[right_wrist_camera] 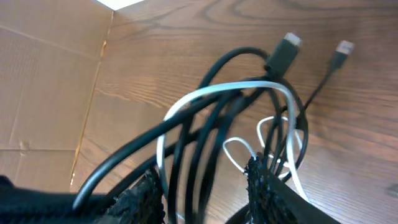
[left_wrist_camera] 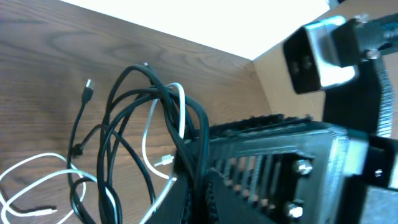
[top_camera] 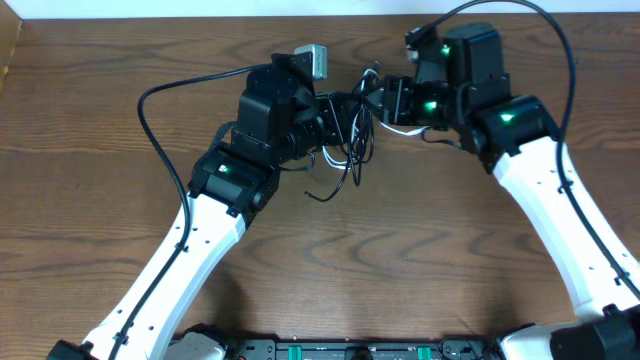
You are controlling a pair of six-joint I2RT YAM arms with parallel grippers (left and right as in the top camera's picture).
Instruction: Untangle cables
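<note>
Several cables (top_camera: 352,140), black and white, tangled at upper centre of the table (top_camera: 420,260); the bundle lies between both arms, long axis top to bottom. Right gripper (right_wrist_camera: 205,193): jaws apart, straddling the cords. Left gripper (top_camera: 338,108): equally near, shut on a black cable.

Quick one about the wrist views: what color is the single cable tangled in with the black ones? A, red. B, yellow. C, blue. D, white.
D: a white cable arcs through the bundle of black cables, and no red, yellow or blue cord shows in any view.
</note>
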